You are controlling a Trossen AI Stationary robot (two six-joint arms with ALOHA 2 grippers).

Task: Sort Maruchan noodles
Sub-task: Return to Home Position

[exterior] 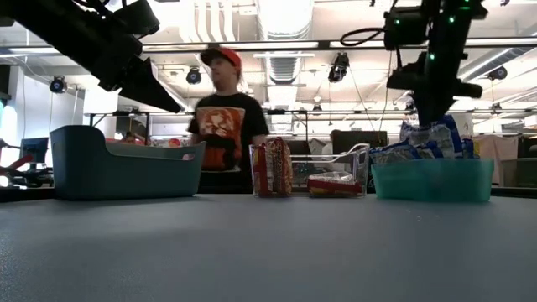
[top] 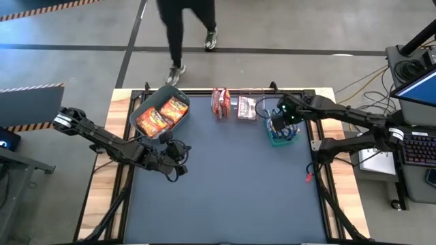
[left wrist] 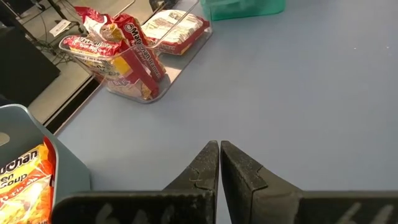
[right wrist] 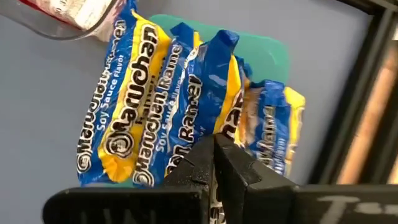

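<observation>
Several blue-and-white Maruchan noodle packets [right wrist: 143, 106] stand on edge in the green bin [exterior: 432, 180] at the table's far right. My right gripper [right wrist: 214, 146] is shut and points down right over their top edges [exterior: 428, 134]. Maroon-and-white packets [left wrist: 137, 50] sit in the clear bin [left wrist: 134, 93] at the far middle. Orange-red packets [top: 163, 114] lie in the grey bin [top: 146, 109] at the far left. My left gripper [left wrist: 219, 146] is shut and empty, hovering over bare table just in front of the grey bin. My right gripper comes from above with its shut fingers [right wrist: 236, 168] at the upper edges of the blue packets [right wrist: 217, 74] in the green bin. I cannot tell whether the fingertips touch the wrappers or stop just short of them.
A person [exterior: 225, 126] stands just beyond the table's far edge, behind the bins. The blue-grey tabletop [top: 231, 190] lies open across the middle and near side. A keyboard and cables [top: 415, 146] sit off the table to the right.
</observation>
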